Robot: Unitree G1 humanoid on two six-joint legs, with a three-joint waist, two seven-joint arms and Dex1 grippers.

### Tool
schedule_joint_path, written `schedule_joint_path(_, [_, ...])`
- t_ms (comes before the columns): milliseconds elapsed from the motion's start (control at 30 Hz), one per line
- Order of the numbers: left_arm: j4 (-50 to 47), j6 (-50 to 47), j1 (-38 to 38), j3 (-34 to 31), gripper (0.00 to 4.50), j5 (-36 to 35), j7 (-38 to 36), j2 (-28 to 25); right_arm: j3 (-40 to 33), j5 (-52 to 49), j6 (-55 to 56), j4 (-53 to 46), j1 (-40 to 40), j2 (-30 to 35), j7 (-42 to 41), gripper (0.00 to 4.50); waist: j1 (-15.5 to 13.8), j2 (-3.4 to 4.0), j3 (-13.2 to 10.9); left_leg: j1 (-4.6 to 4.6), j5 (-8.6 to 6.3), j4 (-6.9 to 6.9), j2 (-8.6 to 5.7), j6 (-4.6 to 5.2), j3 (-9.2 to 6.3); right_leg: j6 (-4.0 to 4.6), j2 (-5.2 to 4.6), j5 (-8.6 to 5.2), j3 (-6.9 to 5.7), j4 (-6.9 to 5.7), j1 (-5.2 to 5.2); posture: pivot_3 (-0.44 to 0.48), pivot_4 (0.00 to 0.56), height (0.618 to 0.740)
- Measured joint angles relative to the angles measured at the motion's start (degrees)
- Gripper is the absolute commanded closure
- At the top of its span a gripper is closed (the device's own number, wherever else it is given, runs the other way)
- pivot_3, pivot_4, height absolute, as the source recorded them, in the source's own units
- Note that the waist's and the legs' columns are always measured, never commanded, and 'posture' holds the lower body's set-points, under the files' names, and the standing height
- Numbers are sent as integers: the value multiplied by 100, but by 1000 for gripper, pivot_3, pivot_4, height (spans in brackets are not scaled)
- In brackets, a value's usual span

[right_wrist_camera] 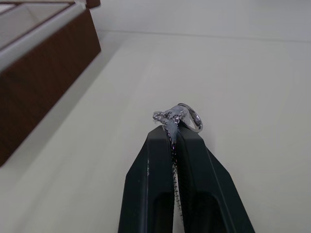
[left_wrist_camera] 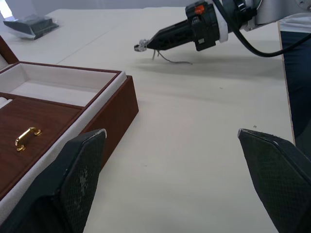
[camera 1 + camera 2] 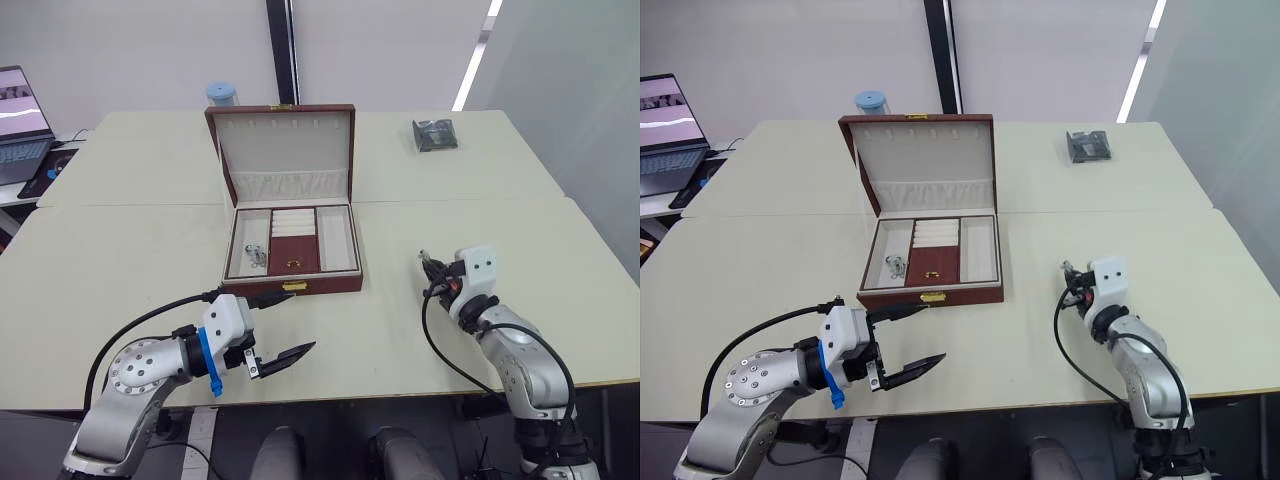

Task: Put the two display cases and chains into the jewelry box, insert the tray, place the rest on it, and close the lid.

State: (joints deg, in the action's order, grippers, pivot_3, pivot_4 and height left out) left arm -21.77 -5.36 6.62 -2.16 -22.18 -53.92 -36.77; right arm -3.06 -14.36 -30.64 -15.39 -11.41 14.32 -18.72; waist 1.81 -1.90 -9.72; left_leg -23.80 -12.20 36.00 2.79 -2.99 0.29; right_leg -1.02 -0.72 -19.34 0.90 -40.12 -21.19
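Right of jewelry box (image 3: 291, 250), above table (image 3: 120, 250): right gripper (image 1: 174, 125) pinching chain (image 1: 179, 116) by ring end; light, limp, slippery, prob. dangling. Left gripper (image 3: 278, 329) hanging wide apart, w/ nothing.

— What sits at the far right of the table (image 3: 150, 260)?
— A dark grey plastic packet (image 3: 435, 134).
— And left?
— An open laptop (image 3: 20, 125); a blue-lidded container (image 3: 221, 94) stands further back.

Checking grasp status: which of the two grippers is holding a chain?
The right gripper, fingers pinched shut on a silver chain; the left gripper is open with nothing between its fingers.
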Motion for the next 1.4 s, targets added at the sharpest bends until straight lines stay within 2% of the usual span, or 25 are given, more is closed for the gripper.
schedule_joint_path(233, [27,13,365,-519,0,-41,401,179,380,-296,-604,-71,-880,-244,-98,4483,4,1,0,-1,0,0,0,0,2,0,-2,0,2,-1,-2,0,150,740])
schedule_joint_path(533, [-165,86,954,-776,0,-32,851,453,673,-564,-983,378,-1998,-844,-148,4483,-1,0,0,-3,0,0,-2,0,1,1,-11,0,-1,-1,-3,0,150,740])
schedule_joint_path(933, [-705,209,1746,-942,0,83,1335,686,892,-594,-871,1053,-2355,-1159,-365,4483,2,0,0,-4,0,0,-2,1,2,1,-13,1,-1,-2,-6,0,150,740])
schedule_joint_path(1267, [-898,218,1941,-949,0,100,1526,738,982,-486,-635,1447,-2303,-1178,-492,4483,1,1,-1,-4,0,0,-2,1,2,1,-13,1,-2,-2,-6,0,150,740])
schedule_joint_path(1300, [-938,213,1945,-949,0,100,1556,738,981,-485,-625,1449,-2301,-1182,-491,3902,1,1,-1,-4,0,0,-2,1,2,1,-13,1,-1,-2,-7,0,150,740])
schedule_joint_path(1400, [-969,196,1928,-949,0,98,1589,737,954,-486,-603,1450,-2301,-1199,-490,3125,1,1,-1,-4,0,0,-2,1,2,1,-12,1,-2,-2,-7,0,150,740])
